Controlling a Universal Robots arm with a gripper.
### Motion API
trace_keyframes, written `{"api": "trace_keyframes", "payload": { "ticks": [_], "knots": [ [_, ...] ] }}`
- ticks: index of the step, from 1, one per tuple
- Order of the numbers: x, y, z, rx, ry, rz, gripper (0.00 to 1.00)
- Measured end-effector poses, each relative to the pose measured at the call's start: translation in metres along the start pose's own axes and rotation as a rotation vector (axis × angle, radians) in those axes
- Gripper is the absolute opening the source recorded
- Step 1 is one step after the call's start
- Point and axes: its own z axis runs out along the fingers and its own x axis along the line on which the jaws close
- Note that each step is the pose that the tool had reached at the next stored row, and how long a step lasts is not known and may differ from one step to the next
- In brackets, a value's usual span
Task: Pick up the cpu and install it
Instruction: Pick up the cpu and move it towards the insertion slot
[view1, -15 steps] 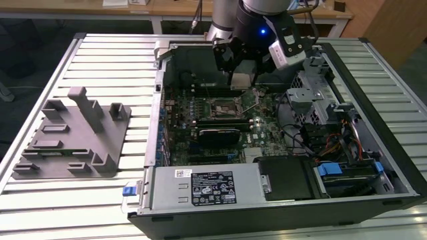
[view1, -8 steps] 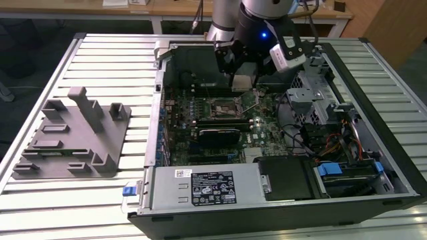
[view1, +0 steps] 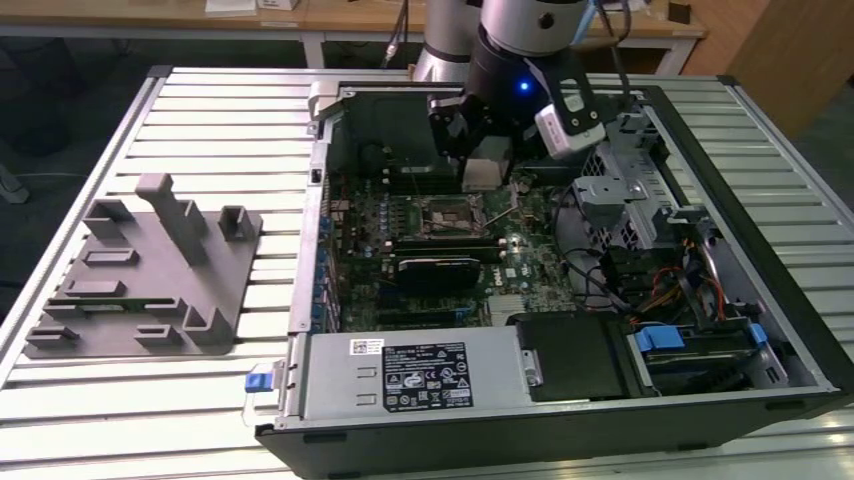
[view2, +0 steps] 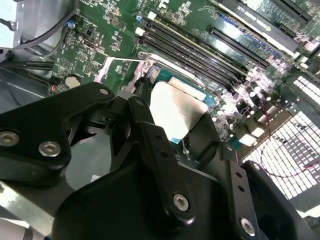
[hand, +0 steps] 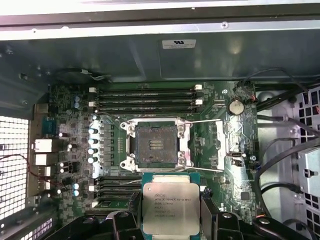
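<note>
The cpu (hand: 171, 202) is gripped by its edges in the hand (view1: 487, 175), up above the board (hand: 247, 170). The socket (hand: 156, 145) lies open and bare close by. The carry step seems underway. Fitting it likely needs flat, matched corners.

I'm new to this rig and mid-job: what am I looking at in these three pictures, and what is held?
The exterior view looks on from off the machine: one robot arm reaches into an open computer case lying on a slatted table, with a grey fixture on the exterior view's left. Both wrist views ride on the arm. In the first wrist view its pincer is shut on the cpu, a small silvery chip, near the empty socket.
</note>
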Motion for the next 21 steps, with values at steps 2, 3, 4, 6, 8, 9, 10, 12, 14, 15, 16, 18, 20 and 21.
{"api": "trace_keyframes", "payload": {
  "ticks": [2, 3, 4, 6, 8, 9, 10, 12, 14, 15, 16, 18, 20, 21],
  "knots": [
    [0.0, 0.0, 0.0022, -0.0011, 0.0001, 0.0, 0.55],
    [0.0001, 0.0, 0.0033, -0.0019, 0.0001, 0.0, 0.55],
    [0.0001, 0.0, 0.0044, -0.0026, 0.0001, 0.0, 0.55],
    [0.0002, 0.0, 0.0065, -0.0037, 0.0001, 0.0, 0.55],
    [0.0003, 0.0001, 0.0086, -0.0043, 0.0001, 0.0, 0.55],
    [0.0004, 0.0003, 0.0094, -0.0043, 0.0001, 0.0, 0.55],
    [0.0005, 0.0004, 0.0101, -0.0042, 0.0002, 0.0, 0.55],
    [0.0008, 0.0007, 0.0114, -0.0043, 0.0002, 0.0, 0.55],
    [0.0012, 0.0008, 0.0128, -0.0044, 0.0001, 0.0, 0.55],
    [0.0013, 0.0009, 0.0135, -0.0044, 0.0002, 0.0, 0.55],
    [0.0015, 0.001, 0.0143, -0.0045, 0.0002, 0.0, 0.55],
    [0.0019, 0.0014, 0.0156, -0.0044, 0.0003, 0.0, 0.55],
    [0.0023, 0.0019, 0.017, -0.0047, 0.0002, 0.0, 0.55],
    [0.0025, 0.0022, 0.0177, -0.0049, 0.0002, 0.0, 0.55]
  ]
}}
